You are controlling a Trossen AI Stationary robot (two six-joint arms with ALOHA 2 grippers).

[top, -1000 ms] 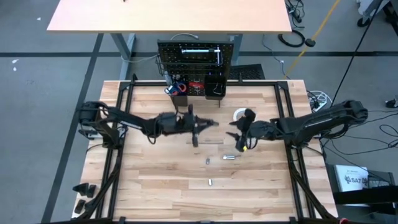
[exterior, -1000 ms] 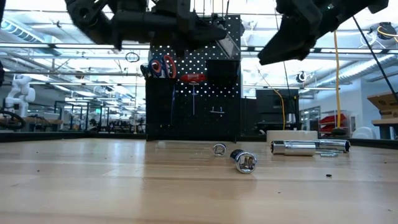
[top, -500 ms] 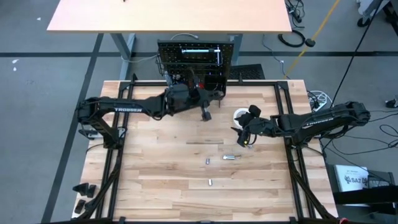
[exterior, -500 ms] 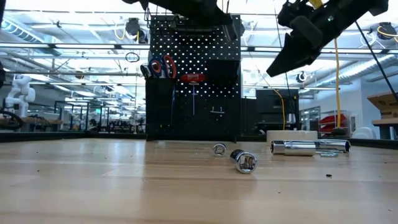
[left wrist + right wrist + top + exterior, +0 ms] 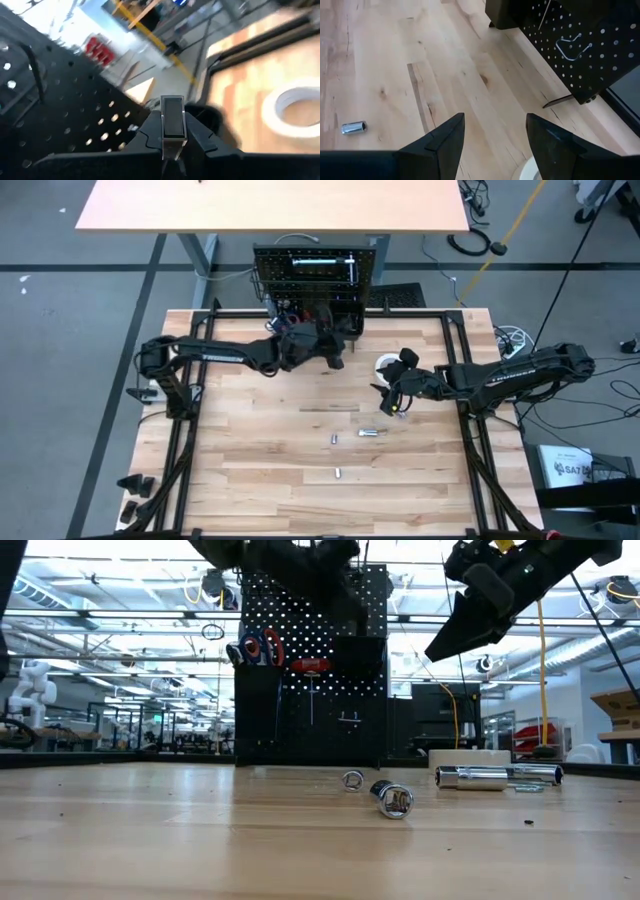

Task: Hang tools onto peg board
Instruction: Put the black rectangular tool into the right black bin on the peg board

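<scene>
Black hole-dotted peg board [image 5: 310, 670]

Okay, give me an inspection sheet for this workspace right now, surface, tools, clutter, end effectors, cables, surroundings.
Surface: wooden table, mostly bare.
Job's things: peg board upright at far edge, scissors and red screwdriver hung; white tape roll on table.
Clutter: loose sockets and a silver bar.
End effectors: left end effector shut on a silver-black tool at the board; right end effector open, empty, raised.
Cables: bundles on floor.
Surroundings: lab room; nobody seen.

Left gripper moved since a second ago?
Yes. In the high view the left gripper, shut on a slim silver-and-black tool, has travelled from mid-table to the upright black perforated peg board.
</scene>
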